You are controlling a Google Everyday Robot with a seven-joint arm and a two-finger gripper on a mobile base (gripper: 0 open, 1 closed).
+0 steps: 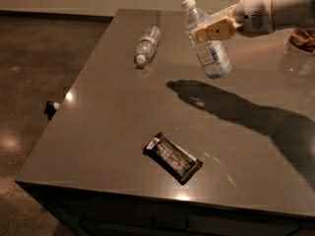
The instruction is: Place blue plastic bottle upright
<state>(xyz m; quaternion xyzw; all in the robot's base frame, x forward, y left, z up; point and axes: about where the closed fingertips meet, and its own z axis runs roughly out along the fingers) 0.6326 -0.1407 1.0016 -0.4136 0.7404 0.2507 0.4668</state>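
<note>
The blue plastic bottle (pixel 209 50) is a clear bottle with a white cap and a pale blue-and-white label. It hangs in the air above the far middle of the grey table (pixel 108 117), tilted only a little, cap up and leaning left. My gripper (pixel 209 31) is shut on its upper body from the right, with the white arm reaching in from the upper right. The bottle's base is clear of the tabletop, and its shadow falls on the table below it.
A smaller slim clear bottle (pixel 146 45) lies on its side at the far left of the table. A dark snack bar wrapper (pixel 172 157) lies near the front middle. A glass jar (pixel 298 50) stands at the far right edge. The floor lies beyond the table's left edge.
</note>
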